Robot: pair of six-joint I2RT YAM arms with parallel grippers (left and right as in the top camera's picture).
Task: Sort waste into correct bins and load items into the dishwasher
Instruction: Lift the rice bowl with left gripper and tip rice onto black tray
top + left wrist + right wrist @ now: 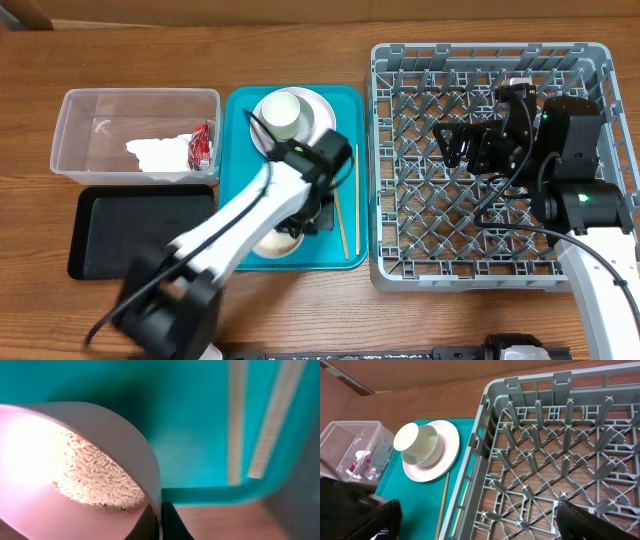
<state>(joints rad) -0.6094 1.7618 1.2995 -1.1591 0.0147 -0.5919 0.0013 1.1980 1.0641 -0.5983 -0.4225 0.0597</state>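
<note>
My left gripper (pixel 300 225) is low over the near end of the teal serving tray (pixel 238 170). In the left wrist view its fingers (pixel 160 522) are shut on the rim of a pale pink-white bowl (pixel 115 435) holding white rice (pixel 95 477). The bowl's edge shows under the arm (pixel 272 243). Two chopsticks (pixel 342 222) lie along the tray's right side (pixel 235 425). A plate (pixel 318 108) carrying a small cup (pixel 282 115) sits at the tray's far end. My right gripper (pixel 452 148) is open and empty over the grey dish rack (pixel 385 150), its fingers (pixel 480 520) spread wide.
A clear tub (pixel 75 130) at far left holds a crumpled white napkin (pixel 155 152) and a red wrapper (pixel 202 148). A black tray (pixel 130 235) lies in front of it. The right wrist view shows the plate (pixel 449 452), cup (pixel 415 440) and rack (pixel 555 445).
</note>
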